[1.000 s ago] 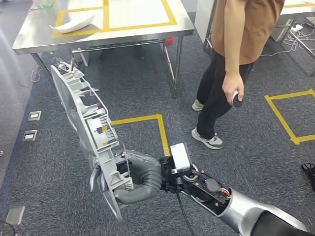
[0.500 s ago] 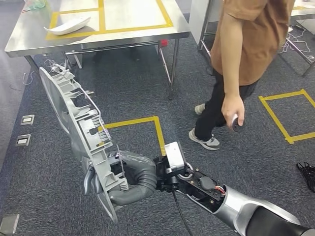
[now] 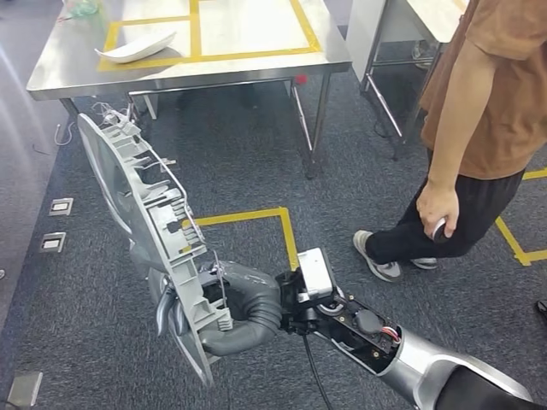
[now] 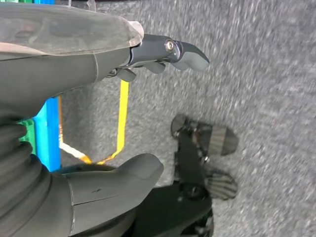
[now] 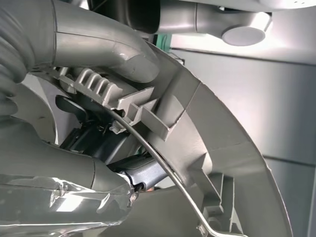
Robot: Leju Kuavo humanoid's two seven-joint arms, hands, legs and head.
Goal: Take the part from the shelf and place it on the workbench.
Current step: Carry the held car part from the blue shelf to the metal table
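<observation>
Lower center of the frame, my right robot hand (image 3: 222, 312) grips the long grey part (image 3: 145, 226) by its near end, mid-carry. Next I must reach the steel counter (image 3: 271, 64), upper left, across grey carpet (image 3: 245, 162); a person (image 3: 480, 128) stands upper right.

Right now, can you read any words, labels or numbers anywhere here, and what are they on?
None can be read.
The long grey part in the right hand: moulded ribs and clips, no text visible.
The white box at the right wrist: blank on the sides that show.
The workbench: yellow tape lines, no lettering.
The white piece on the workbench: no marking visible.
The floor's yellow tape: plain.
</observation>
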